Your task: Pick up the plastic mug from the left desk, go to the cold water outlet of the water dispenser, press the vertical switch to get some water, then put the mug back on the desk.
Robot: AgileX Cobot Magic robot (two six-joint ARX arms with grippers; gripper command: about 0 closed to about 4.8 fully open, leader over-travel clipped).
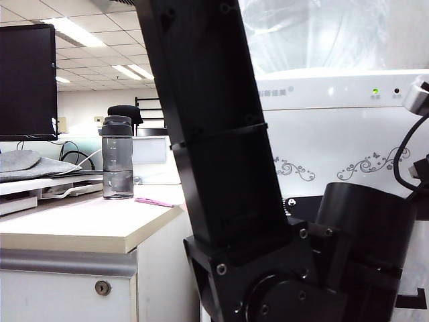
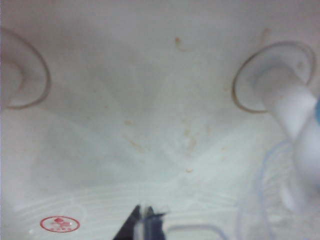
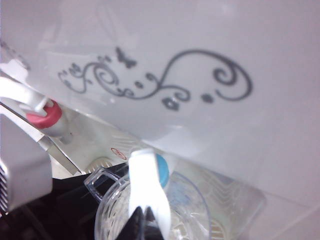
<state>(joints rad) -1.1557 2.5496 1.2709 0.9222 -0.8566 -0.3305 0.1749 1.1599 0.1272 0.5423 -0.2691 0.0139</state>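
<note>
In the exterior view a black robot arm rises diagonally through the middle and blocks most of the scene; neither gripper shows here. Behind it stands the water dispenser, white with grey floral scrolls and a green indicator light near its top; no logo can be read. On the left, the left desk shows its beige slab, grey edge strip and a round keyhole, and carries a smoky-grey bottle standing upright with a dark cap, beside a monitor. The left wrist view looks into the dispenser's white recess: a round red stamp lies low on the back wall, its writing too blurred to read. The left gripper shows only dark fingertips, pressed together on the thin clear handle of the plastic mug, whose rim curves faintly under the white tap. In the right wrist view the mug sits upright, mouth up, directly below the cold water outlet with its blue collar; its handle points toward the pink-red-collared tap. The vertical switch runs as a long white lever down over the mug's mouth. The right gripper has its dark tips close together at the lever's lower end; whether they touch it cannot be told.
</note>
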